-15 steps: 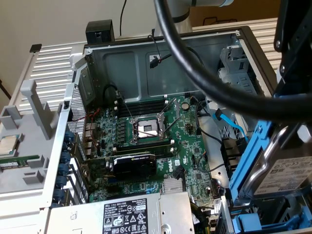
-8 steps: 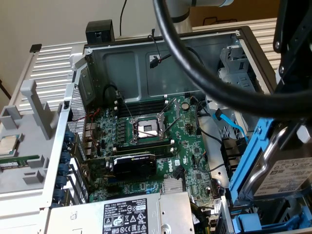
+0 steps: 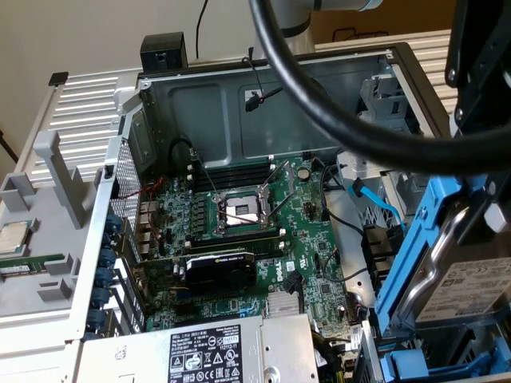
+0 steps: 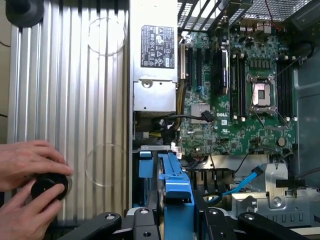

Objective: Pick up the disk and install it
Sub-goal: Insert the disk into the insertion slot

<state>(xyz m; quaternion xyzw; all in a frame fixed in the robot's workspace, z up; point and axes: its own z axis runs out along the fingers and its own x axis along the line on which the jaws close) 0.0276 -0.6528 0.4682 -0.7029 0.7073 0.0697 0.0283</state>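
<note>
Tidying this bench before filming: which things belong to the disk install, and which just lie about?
Job: silver hard disk in blue plastic carrier; black gripper holding it; open grey metal computer case.
Lying about: small square silver CPU chip; green memory stick.

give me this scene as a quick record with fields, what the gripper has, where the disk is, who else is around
gripper: shut on the disk's blue carrier
disk: held tilted at the exterior view's right, over the drive-bay side of the case, not seated
case: open, motherboard exposed
power supply: inside the case, label facing up
person: hands on a black knob on the ribbed table beside the case
</note>
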